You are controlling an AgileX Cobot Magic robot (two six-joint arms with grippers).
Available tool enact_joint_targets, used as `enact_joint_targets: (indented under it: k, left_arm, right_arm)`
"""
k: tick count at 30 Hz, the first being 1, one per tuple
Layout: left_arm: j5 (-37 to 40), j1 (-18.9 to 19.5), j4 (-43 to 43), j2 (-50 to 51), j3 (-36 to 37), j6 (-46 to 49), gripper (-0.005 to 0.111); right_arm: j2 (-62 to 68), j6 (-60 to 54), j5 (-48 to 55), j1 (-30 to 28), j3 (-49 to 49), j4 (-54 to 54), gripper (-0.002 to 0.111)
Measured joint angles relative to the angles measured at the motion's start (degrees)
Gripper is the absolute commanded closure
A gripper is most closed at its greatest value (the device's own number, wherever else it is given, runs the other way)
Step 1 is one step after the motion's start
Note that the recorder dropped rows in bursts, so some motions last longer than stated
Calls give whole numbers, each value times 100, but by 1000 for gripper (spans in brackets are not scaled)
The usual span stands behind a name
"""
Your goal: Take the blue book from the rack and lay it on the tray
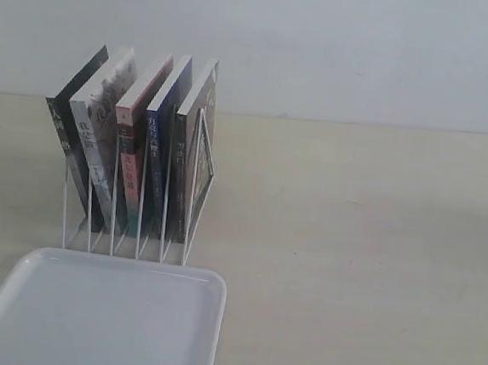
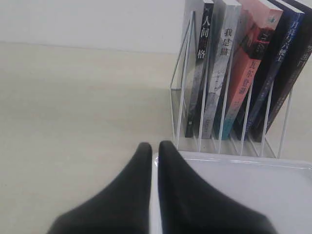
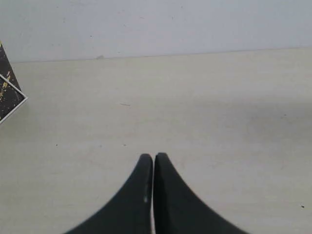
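The blue book (image 1: 155, 149) stands leaning in the white wire rack (image 1: 190, 229), fourth slot from the left in the exterior view. Its blue spine (image 2: 276, 63) also shows in the left wrist view, behind the rack's wires (image 2: 183, 83). The white tray (image 1: 103, 324) lies in front of the rack with nothing on it. My left gripper (image 2: 155, 146) is shut on nothing and hovers over the tray's rim (image 2: 234, 158), short of the rack. My right gripper (image 3: 153, 157) is shut and empty above bare table. Neither gripper shows in the exterior view.
Other books share the rack: a black one (image 1: 68, 124), a grey one (image 1: 102, 119), a red-spined one (image 1: 133, 143) and a dark one (image 1: 189, 144) at the right end. A dark cover's corner (image 3: 7, 92) shows in the right wrist view. Beige table (image 1: 358, 244) stretches right; a wall stands behind.
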Motion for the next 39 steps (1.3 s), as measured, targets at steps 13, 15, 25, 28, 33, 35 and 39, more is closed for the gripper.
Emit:
enact_joint_targets:
  k: [13,15,25,28,33,35,39]
  left_arm:
    - [-132,0,-329,0,0,0,102]
    - [-335,0,-508,0,0,0,102]
    - [-1879,0,-1090,0,-241,-227,102]
    - [-2562,0,-1321,0,-241,-781,102]
    - [-3859,0,-1441,-2,-241,-1920,102]
    - [-4396,0,-1371,-12,-436,-2483,102]
    - [-4015,0,-433,375,-1432,-2654,102]
  right_arm:
    - [0,0,-33,0,0,0,108]
    - [0,0,-33,0,0,0,108]
    - [0,0,-44,0,0,0,108]
    - [0,0,-44,0,0,0,108]
    - [0,0,-44,0,0,0,108]
    - [0,0,-44,0,0,0,108]
    - [0,0,-44,0,0,0,108]
